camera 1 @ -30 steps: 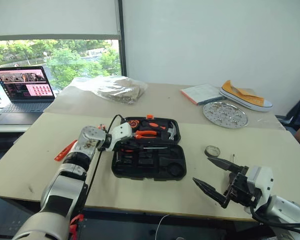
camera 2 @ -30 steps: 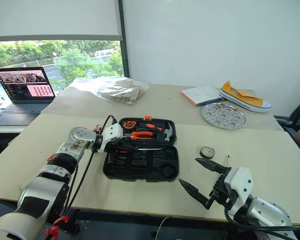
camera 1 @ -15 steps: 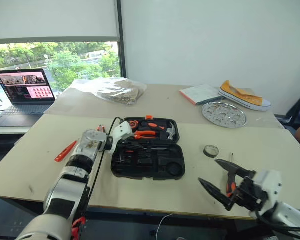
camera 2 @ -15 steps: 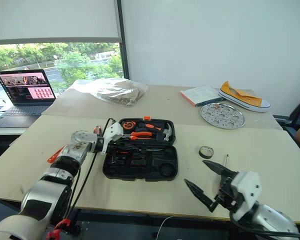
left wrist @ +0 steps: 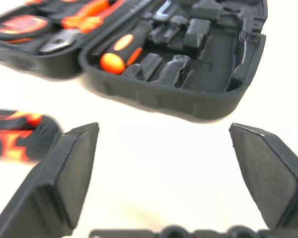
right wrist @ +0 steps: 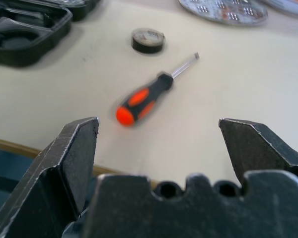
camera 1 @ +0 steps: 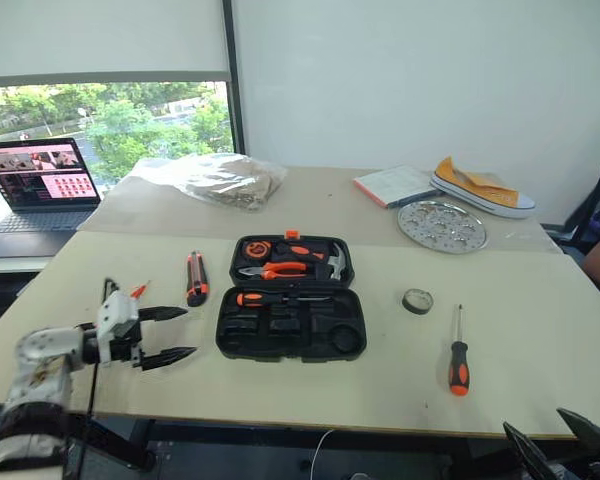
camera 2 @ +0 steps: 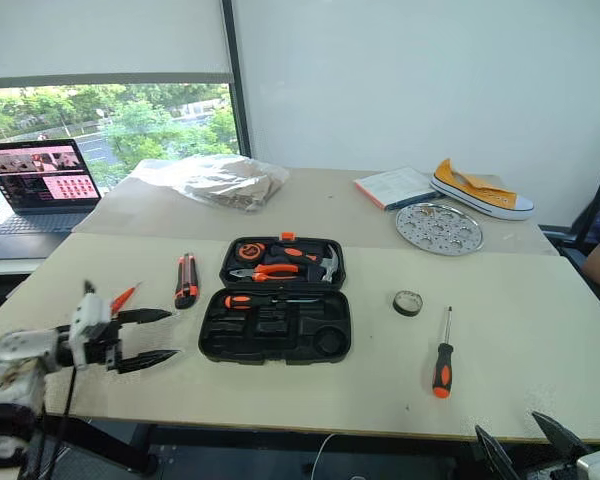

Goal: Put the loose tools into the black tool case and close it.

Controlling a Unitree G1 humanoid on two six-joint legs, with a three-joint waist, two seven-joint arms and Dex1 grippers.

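Case slots close-up at left wrist

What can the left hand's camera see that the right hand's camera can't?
The left wrist view shows the knife beside the case, and inside the case a screwdriver in its slot plus the pliers. It also shows the left gripper with jaws wide open.

The right wrist view shows a loose screwdriver, the tape roll and a metal plate on the table, behind the open right gripper.

Both show the open black case and the pale table.
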